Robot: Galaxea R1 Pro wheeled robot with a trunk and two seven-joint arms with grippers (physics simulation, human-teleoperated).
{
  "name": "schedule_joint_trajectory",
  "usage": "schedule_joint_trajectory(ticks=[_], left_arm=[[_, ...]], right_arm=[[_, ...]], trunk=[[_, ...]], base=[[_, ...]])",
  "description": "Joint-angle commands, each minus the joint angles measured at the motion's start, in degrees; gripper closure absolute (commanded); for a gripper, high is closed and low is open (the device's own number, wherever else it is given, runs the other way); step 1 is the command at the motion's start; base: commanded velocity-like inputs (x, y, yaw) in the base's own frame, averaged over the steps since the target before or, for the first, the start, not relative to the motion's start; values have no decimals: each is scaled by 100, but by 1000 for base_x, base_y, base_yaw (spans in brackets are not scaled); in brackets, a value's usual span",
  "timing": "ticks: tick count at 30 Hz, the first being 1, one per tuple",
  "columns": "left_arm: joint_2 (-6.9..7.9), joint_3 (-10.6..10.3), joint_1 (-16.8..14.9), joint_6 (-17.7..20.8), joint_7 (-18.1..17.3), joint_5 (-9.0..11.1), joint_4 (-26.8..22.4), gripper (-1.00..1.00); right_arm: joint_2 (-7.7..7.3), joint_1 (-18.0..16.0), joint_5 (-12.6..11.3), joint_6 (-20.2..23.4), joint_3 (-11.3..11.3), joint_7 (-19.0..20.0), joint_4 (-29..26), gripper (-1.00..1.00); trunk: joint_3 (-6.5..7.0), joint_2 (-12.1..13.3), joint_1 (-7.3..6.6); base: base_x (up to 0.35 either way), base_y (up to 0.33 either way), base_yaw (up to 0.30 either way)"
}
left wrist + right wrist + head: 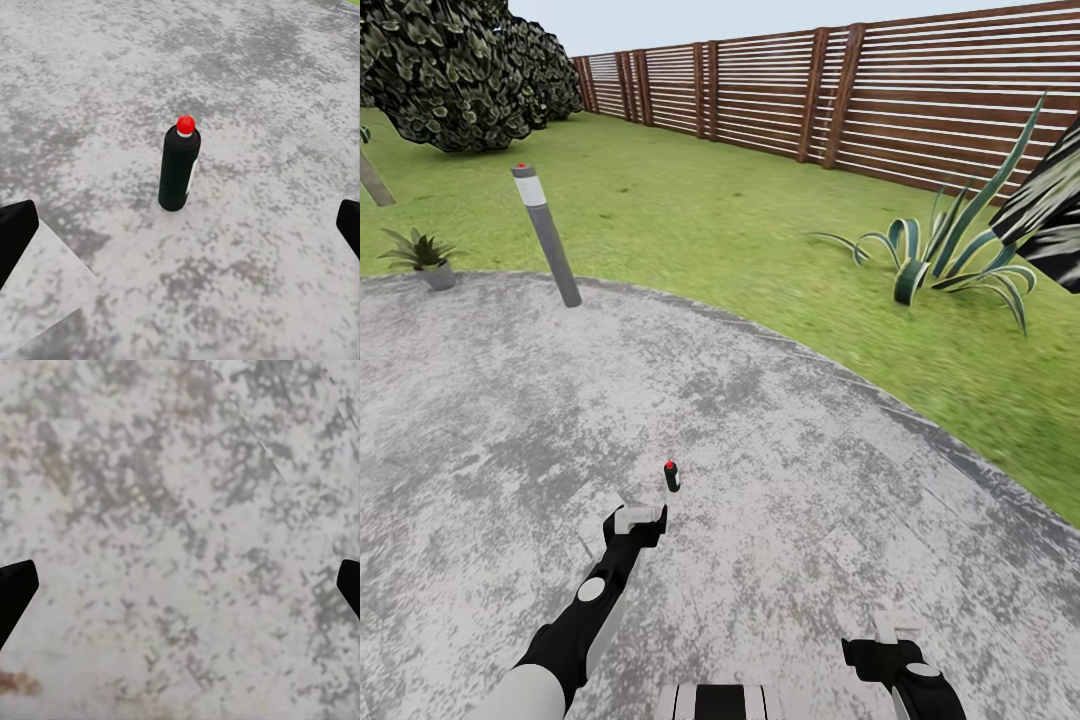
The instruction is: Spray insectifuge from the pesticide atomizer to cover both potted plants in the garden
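The pesticide atomizer [672, 476] is a small dark bottle with a red top, standing upright on the grey stone patio [780, 440] of the garden. My left gripper [642, 516] hovers just short of it, open and apart from it. In the left wrist view the atomizer [178, 169] stands ahead, centred between the two dark fingertips [15, 234], and my left gripper [180, 232] holds nothing. My right gripper [892, 628] is open low over bare patio [180, 510], its span [180, 589] empty. One small potted plant [420, 256] sits at the patio's far left edge.
A grey red-topped lamp post [546, 236] leans at the patio rim beside the plant. A large striped agave [945, 255] grows on the lawn at right. A brown slat fence [860, 90] and dark trees [460, 70] close the back.
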Motion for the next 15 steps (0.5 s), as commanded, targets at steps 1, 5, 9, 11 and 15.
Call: schedule_joint_trajectory(ticks=[1,5,9,11,15], left_arm=[[3,-11,-3,-18,-1,25,4,-100],[4,-9,-3,-18,-1,25,4,-100],[5,-8,-3,-25,-1,25,4,-100],[4,-8,-3,-25,-1,25,4,-100],[6,-8,-3,-21,-1,25,4,-100]], right_arm=[[0,-1,52,34,1,5,-8,-100],[0,-1,52,34,1,5,-6,-100],[0,-2,52,34,1,5,-7,-100],[0,-1,52,34,1,5,-7,-100],[0,-1,52,34,1,5,-8,-100]], trunk=[[-4,-1,-1],[-4,-1,-1],[-4,-1,-1],[-4,-1,-1],[-4,-1,-1]], base=[[0,0,0],[0,0,0],[0,0,0],[14,0,0],[154,0,0]])
